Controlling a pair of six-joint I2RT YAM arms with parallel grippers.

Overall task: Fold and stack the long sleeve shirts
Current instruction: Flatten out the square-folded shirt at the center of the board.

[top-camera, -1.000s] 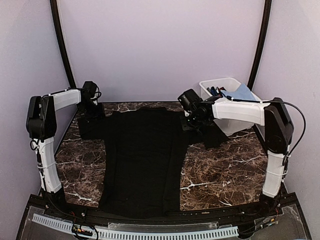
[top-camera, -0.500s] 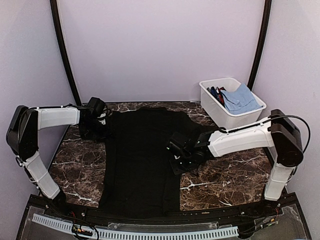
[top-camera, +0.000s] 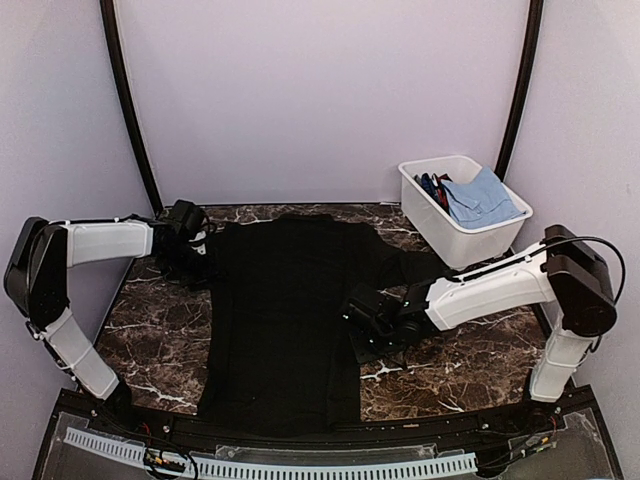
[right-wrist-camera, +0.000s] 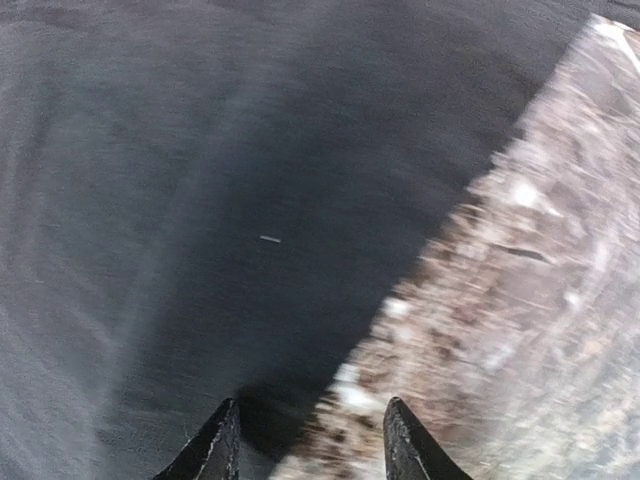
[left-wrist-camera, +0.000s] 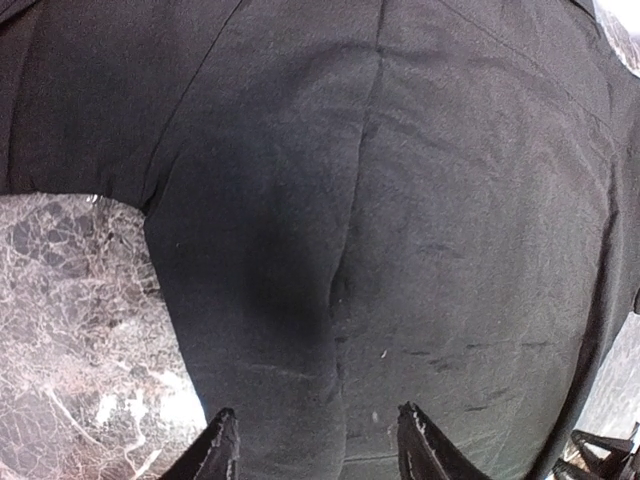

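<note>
A plain black long sleeve shirt [top-camera: 285, 320] lies spread flat down the middle of a dark marble table [top-camera: 450, 370]. Its collar end is at the far edge and its hem at the near edge, beside the arm bases. Both side edges run fairly straight. A narrow strip of bare marble lies between the left side edge and the left wall, and a wider bare patch opens to the right.

The left sleeve [top-camera: 175, 262] reaches out at the far left, and the left gripper [top-camera: 192, 255] hangs low over it near the shoulder. In the left wrist view its fingertips [left-wrist-camera: 222, 450] are spread apart with only flat black cloth below them, grasping nothing.

The right sleeve [top-camera: 410, 265] stretches toward the foot of a white bin [top-camera: 470, 242] in the far right corner, which holds a blue cloth [top-camera: 478, 198]. The right gripper [top-camera: 362, 325] sits low at the shirt's right side edge. In the blurred right wrist view its fingertips [right-wrist-camera: 215, 445] are parted, straddling the line where cloth meets marble and holding nothing
</note>
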